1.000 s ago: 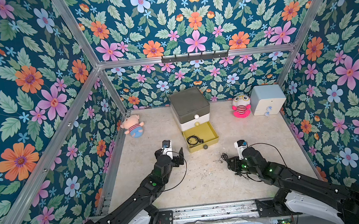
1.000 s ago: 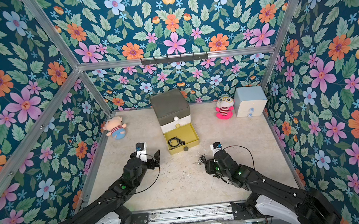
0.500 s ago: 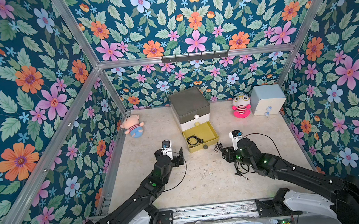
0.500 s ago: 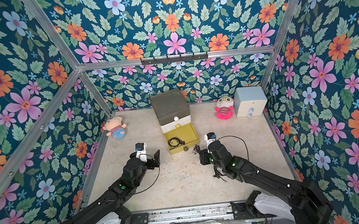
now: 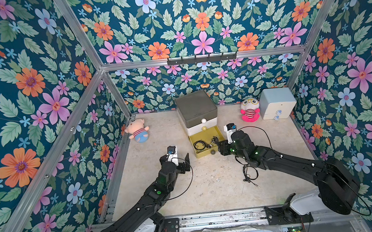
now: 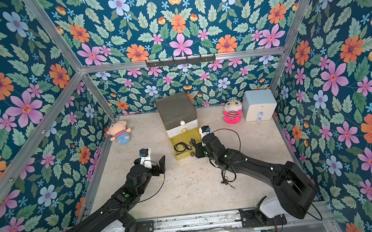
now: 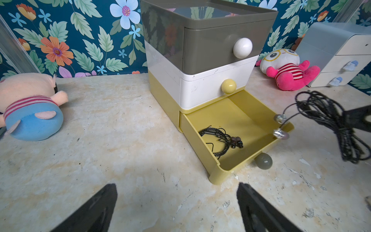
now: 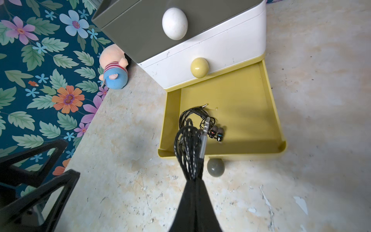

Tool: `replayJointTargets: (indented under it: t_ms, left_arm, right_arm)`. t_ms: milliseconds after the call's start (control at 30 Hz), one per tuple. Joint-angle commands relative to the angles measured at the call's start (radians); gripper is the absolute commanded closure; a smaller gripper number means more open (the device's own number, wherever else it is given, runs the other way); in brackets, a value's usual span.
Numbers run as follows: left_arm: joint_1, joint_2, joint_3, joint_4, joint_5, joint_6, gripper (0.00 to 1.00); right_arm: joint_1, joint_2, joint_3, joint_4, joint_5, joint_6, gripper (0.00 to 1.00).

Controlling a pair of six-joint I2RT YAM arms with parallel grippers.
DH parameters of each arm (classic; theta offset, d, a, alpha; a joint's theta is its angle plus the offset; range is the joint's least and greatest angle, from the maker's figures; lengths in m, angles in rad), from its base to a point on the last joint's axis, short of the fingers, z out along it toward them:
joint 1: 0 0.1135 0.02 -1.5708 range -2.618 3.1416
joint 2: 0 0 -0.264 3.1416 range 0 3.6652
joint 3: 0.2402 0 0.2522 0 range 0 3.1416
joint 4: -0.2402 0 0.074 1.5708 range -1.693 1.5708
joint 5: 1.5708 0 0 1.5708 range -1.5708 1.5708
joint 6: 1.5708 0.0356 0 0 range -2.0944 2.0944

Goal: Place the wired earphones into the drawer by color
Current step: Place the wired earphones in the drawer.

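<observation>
Swung in from the open tabletop (image 5: 210,188), the right gripper (image 8: 193,179) now holds a bundle of black braided wired earphones (image 8: 188,144) at the open mustard-yellow plastic drawer (image 8: 241,154)
Its jaws are clamped on the bundle, whose long axis runs on from the fingers over the drawer's front rim, cavity straight ahead; a separate black earphone coil lies on the tabletop under this arm. Another black coil (image 8: 190,115) already lies inside. The left gripper (image 7: 176,184), unmoved, waits spread wide and empty, farther off
</observation>
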Motion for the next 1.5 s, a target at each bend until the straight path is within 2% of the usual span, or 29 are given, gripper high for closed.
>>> replayJointTargets:
  t_ms: [0,467,1067,1100,1200,1233,1333,1467]
  left_arm:
    - [0.000,-0.007,-0.004,0.017,-0.002,0.008,0.01]
    - [0.000,-0.029,-0.012,0.020,-0.014,0.016,0.01]
    - [0.001,-0.031,-0.012,0.019,-0.013,0.016,0.01]
    - [0.000,-0.031,-0.012,0.020,-0.011,0.016,0.01]
    - [0.000,-0.031,-0.014,0.024,0.002,0.020,0.01]
    - [0.000,-0.030,-0.015,0.026,0.008,0.023,0.01]
    - [0.001,-0.029,-0.017,0.034,0.026,0.034,0.01]
    - [0.000,-0.029,-0.027,0.055,0.071,0.049,0.01]
  right_arm:
    - [0.000,0.063,0.053,0.054,-0.015,-0.018,0.97]
    - [-0.002,0.335,0.228,0.098,-0.052,-0.012,0.98]
    - [-0.005,0.442,0.299,0.115,-0.064,0.006,0.98]
    - [-0.005,0.440,0.298,0.115,-0.063,0.007,0.96]
    - [-0.006,0.432,0.297,0.106,-0.055,0.009,0.68]
    - [-0.006,0.426,0.294,0.105,-0.054,0.009,0.62]
    - [-0.005,0.400,0.276,0.102,-0.047,0.009,0.52]
    - [-0.008,0.344,0.232,0.093,-0.032,0.005,0.47]
